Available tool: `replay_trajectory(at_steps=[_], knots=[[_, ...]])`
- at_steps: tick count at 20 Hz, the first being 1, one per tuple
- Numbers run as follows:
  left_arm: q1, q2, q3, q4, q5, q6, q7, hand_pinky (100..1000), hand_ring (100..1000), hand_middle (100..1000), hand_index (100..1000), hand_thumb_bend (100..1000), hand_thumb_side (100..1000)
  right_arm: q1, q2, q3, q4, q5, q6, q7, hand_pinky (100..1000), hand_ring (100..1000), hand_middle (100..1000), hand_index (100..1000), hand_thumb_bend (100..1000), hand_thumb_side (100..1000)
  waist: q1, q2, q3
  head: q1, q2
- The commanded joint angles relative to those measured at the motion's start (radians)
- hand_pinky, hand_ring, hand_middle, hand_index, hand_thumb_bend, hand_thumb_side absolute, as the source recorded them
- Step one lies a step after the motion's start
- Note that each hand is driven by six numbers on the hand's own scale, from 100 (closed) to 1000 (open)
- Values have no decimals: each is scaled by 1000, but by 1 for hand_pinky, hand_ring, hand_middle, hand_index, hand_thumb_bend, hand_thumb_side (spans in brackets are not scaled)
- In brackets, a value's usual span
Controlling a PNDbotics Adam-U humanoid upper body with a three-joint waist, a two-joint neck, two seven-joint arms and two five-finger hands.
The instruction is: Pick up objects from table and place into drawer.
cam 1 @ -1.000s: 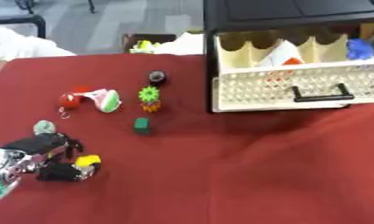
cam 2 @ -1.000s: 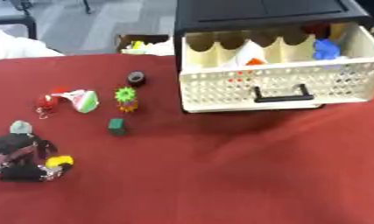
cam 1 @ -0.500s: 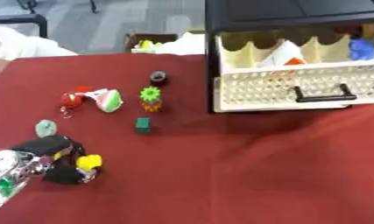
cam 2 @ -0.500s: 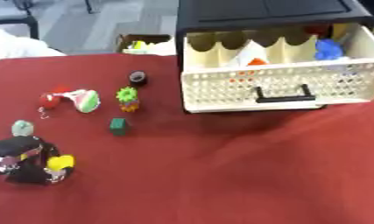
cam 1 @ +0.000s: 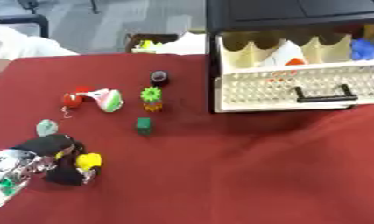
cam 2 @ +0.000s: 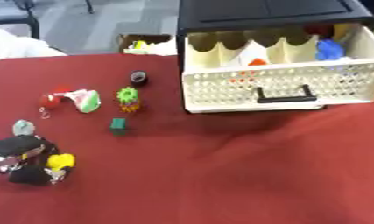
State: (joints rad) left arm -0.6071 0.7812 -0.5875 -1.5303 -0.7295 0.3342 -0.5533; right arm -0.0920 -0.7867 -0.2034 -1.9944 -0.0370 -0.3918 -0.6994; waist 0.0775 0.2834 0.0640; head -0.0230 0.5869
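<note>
Left robot hand (cam 1: 55, 159) is seen curled round a yellow toy (cam 1: 88, 160) at 8 o'clock on the surface (cam 1: 243, 175). Drawer (cam 2: 274, 85) is open, partly filled; several bits left out.

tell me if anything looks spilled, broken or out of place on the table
Nothing stands out. The small toys lie apart on the red tablecloth, none visibly damaged. The white drawer is pulled open and sits level. The left hand is curled on a yellow object.

Red-clothed table (cam 1: 243, 175) with small toys (cam 1: 149, 97) and open white drawer (cam 1: 293, 89).
</note>
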Motion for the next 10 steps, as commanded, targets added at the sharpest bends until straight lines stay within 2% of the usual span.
replay_trajectory(at_steps=[1,10], knots=[[-13,17,4,-2,-7,-8,1,529,531,534,782,240,748,-8,-20,-17,-6,-4,0,0,566,455,396,634,100,1000,-4,-18,-1,5,-9],[-16,11,4,3,-26,-25,11,500,510,514,762,196,677,-6,-17,-19,-6,-7,2,0,566,453,394,632,100,1000,-5,-18,-3,6,-8]])
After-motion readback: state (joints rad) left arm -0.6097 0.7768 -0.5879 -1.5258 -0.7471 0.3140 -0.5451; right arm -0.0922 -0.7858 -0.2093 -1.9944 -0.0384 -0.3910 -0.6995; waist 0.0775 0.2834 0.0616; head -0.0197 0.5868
